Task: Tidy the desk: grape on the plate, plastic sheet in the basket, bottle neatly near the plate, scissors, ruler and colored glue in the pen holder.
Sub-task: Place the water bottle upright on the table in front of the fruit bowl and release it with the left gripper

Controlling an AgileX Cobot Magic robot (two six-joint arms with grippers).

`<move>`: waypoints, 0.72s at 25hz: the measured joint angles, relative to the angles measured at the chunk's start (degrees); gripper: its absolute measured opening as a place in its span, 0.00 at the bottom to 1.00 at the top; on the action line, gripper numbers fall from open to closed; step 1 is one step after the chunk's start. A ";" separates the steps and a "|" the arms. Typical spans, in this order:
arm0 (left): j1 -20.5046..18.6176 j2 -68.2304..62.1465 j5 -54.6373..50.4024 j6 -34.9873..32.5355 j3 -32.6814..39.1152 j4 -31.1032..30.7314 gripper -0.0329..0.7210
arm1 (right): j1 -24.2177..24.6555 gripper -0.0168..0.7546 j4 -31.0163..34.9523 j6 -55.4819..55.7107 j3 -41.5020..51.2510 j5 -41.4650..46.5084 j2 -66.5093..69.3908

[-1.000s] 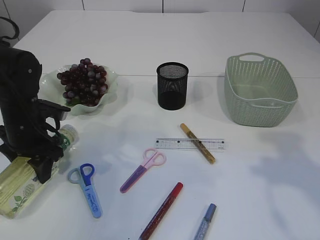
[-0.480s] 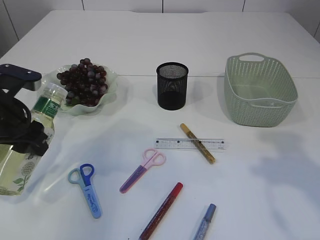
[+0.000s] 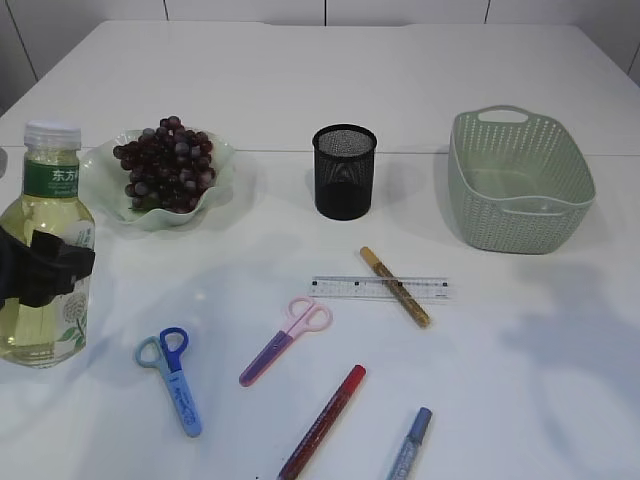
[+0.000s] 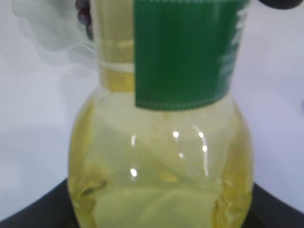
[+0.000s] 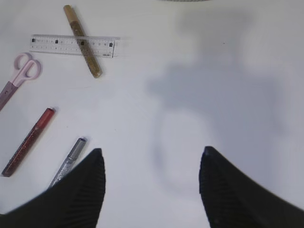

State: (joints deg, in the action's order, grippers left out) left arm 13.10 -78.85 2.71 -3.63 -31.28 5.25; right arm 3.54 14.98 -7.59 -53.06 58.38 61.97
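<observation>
The bottle [image 3: 45, 250] of yellow drink, green label and white cap, is held upright above the table at the far left, just left of the plate [image 3: 215, 185] holding the grape bunch [image 3: 165, 165]. My left gripper [image 3: 40, 272] is shut on the bottle, which fills the left wrist view [image 4: 161, 156]. The blue scissors [image 3: 175, 380], pink scissors [image 3: 285, 340], clear ruler [image 3: 380, 288] and gold [image 3: 395, 287], red [image 3: 325, 418] and silver-blue [image 3: 410, 445] glue sticks lie on the table. The black mesh pen holder [image 3: 345, 170] stands at centre. My right gripper [image 5: 152, 156] is open and empty above bare table. No plastic sheet shows.
The green woven basket [image 3: 520, 180] stands at the back right. In the right wrist view the ruler [image 5: 71, 45], gold glue [image 5: 83, 40], red glue [image 5: 28, 142], silver glue [image 5: 69, 161] and pink scissors [image 5: 16, 78] lie to the left.
My left gripper has raised the bottle from lying tilted at the table's front left to upright in the air, in front and left of the plate. Nothing else has moved.
</observation>
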 joint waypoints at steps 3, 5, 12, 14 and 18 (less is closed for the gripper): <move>0.00 0.11 9.62 0.36 3.67 0.39 0.64 | 0.00 0.66 0.00 0.00 0.00 0.00 0.04; 0.00 0.11 16.32 2.11 5.19 0.17 0.64 | 0.00 0.66 0.00 0.00 0.00 0.00 0.04; 0.00 -3.68 35.80 11.32 5.86 -9.06 0.64 | 0.00 0.66 0.00 0.00 0.00 0.47 0.04; 0.00 -6.33 39.41 12.03 5.86 -11.10 0.64 | 0.00 0.66 0.00 0.00 0.00 0.47 0.04; 0.00 -10.80 45.29 12.27 5.86 -15.18 0.64 | 0.00 0.66 0.00 0.00 0.00 0.57 0.04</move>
State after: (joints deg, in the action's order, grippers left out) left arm 13.10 -89.65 48.00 8.64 -25.42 -9.93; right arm 3.54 14.98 -7.59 -53.06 58.95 62.01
